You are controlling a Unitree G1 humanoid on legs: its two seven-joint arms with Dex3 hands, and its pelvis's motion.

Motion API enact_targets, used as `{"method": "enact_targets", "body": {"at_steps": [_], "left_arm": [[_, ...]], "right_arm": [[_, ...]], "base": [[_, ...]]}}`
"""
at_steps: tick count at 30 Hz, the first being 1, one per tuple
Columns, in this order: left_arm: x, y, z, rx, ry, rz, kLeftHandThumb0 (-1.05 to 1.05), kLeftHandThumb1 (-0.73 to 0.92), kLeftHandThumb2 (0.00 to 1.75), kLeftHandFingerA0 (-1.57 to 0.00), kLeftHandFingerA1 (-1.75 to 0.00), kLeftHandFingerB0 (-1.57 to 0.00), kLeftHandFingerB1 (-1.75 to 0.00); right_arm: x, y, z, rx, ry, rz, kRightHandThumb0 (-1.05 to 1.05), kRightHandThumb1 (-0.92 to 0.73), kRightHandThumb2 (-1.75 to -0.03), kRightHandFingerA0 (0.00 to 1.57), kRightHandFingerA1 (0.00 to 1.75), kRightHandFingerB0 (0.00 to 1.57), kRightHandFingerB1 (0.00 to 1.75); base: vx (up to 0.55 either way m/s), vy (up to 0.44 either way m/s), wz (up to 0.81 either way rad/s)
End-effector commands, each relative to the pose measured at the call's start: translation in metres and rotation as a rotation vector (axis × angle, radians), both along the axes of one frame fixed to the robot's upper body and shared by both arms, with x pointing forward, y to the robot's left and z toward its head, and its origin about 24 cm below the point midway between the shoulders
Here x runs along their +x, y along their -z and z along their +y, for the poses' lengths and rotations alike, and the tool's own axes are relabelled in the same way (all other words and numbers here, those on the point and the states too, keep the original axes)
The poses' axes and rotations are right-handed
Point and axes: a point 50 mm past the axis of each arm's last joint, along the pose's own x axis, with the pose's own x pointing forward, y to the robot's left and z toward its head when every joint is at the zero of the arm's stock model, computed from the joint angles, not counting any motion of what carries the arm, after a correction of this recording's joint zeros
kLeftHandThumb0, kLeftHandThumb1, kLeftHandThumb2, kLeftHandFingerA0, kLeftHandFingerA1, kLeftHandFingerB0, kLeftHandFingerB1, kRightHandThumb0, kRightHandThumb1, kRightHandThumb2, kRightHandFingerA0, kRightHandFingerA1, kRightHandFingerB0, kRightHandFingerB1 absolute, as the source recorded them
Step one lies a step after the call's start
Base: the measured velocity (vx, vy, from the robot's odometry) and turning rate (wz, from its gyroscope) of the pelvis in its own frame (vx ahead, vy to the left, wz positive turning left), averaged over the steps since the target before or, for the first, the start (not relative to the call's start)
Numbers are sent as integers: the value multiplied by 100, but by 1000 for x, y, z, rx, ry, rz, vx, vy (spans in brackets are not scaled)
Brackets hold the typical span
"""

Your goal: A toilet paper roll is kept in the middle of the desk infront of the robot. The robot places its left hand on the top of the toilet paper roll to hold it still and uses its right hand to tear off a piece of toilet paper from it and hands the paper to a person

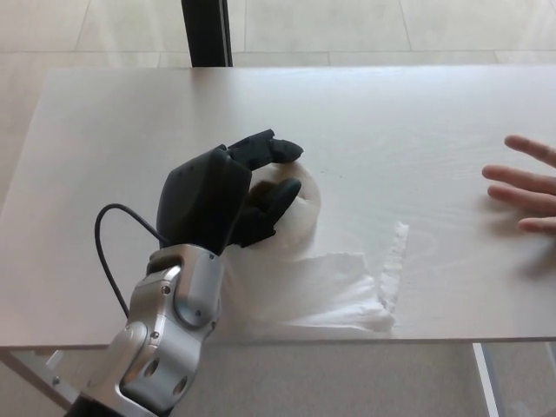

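White toilet paper roll [295, 213] mid-desk, upright (partly hidden) — loose crumpled sheet [334, 291] trailing toward the near edge.
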Motion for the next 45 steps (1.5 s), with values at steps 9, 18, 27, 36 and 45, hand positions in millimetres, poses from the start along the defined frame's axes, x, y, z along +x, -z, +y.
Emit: {"method": "enact_targets", "body": {"at_steps": [9,18,27,36,45], "left_arm": [[-17,32,4,32,4,139,-50,72,60,-57,-65,-68,-53],[-39,-3,-6,-20,146,40,-51,73,61,-57,-61,-67,-51],[-64,-38,-7,-118,244,-42,-50,70,61,-63,-58,-71,-51],[-81,-65,4,-173,300,-94,-51,70,61,-63,-57,-72,-51],[-84,-70,29,-129,260,-86,-49,67,61,-64,-56,-72,-52]], "right_arm": [[4,17,-10,-396,-139,206,-13,-63,-88,82,164,75,125],[2,23,-15,-620,-10,254,-18,-78,-65,79,133,70,64],[5,29,-9,-869,-63,380,-51,-53,-73,0,0,4,27],[2,24,-3,-742,-33,338,-82,-48,-69,0,0,13,5],[-12,11,-5,-702,-33,318,-99,-58,-88,0,17,0,2]], "base": [[0,0,0],[0,0,0],[0,0,0],[0,0,0],[0,0,0]]}}
